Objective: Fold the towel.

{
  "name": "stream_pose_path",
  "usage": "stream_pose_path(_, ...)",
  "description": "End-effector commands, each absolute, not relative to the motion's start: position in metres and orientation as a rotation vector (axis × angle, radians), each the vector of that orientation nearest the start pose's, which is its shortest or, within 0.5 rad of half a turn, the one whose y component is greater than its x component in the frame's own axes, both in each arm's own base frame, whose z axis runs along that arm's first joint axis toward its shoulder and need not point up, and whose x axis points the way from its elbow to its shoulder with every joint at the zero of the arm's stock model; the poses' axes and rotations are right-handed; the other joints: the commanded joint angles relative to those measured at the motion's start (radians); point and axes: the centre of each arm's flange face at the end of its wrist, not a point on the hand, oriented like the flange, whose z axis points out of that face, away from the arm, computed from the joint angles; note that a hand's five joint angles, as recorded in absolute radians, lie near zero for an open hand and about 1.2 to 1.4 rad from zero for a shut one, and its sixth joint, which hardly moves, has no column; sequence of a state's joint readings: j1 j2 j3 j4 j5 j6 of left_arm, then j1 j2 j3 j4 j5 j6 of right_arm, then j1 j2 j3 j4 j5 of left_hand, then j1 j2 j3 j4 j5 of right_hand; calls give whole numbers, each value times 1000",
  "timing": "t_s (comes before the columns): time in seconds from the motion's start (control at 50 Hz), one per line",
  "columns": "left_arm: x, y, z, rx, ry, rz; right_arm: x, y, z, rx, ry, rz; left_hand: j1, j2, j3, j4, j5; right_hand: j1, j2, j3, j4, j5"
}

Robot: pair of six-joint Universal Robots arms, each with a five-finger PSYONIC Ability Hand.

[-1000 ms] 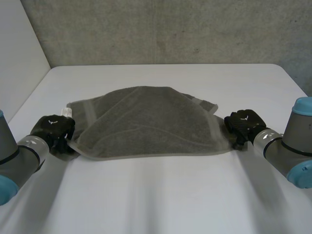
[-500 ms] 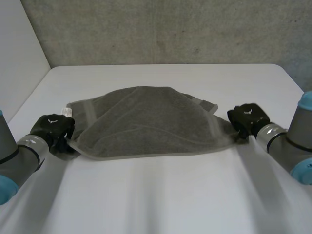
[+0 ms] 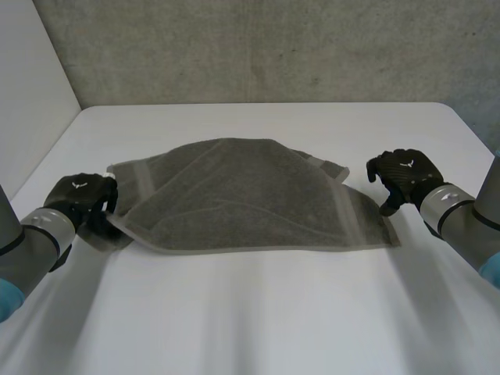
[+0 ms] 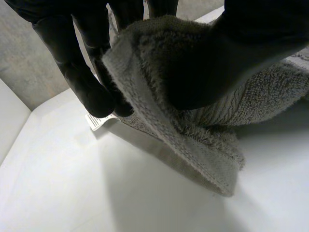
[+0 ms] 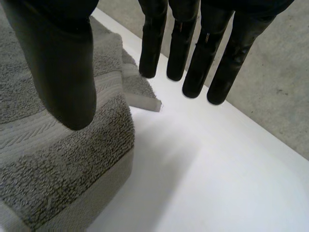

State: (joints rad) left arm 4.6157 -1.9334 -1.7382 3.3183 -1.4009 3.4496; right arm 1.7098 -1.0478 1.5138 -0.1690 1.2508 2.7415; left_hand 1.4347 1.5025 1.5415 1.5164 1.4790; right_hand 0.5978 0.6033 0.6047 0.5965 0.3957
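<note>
The thick grey terry towel [image 3: 234, 199] lies doubled once (layers askew) on the white counter [image 3: 258, 312] between the hands. The left hand [image 3: 78, 201] pinches its corner; the right hand [image 3: 402, 176], fingers spread straight, hovers empty beside the opposite edge. Further folding likely remains.

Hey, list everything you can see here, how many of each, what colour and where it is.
towel: one, grey, partly folded, across the middle of the table
label: one, white, on the towel's edge by the left hand's fingertips
table: one, white, under everything
back wall: one, grey concrete, behind the table
side wall: one, white, off the table's left side
arms: two, grey with light-blue caps, at the near corners
left hand: one, black, pinching the towel's left edge
right hand: one, black, open, at the towel's right corner
</note>
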Motion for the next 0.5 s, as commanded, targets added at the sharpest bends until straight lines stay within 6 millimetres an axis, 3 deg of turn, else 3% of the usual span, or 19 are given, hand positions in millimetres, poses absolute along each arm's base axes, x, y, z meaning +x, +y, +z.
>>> stream_pose_path(0.02,-177,-309,158,673,2507,-1803,207,-335,152,-958,2317,-1713,-38,-106,-145,-120,-257,-108,-113,-115,-106,-80)
stream_pose_path(0.22,-177,-309,157,676,2509,-1799,205,-326,122,-1073,2389,-1575,-38,-106,-145,-120,-257,-199,-204,-206,-197,-171)
stream_pose_path(0.5,-177,-309,156,676,2511,-1798,206,-335,109,-1079,2389,-1580,-38,-106,-145,-120,-257,-82,-87,-88,-80,-54)
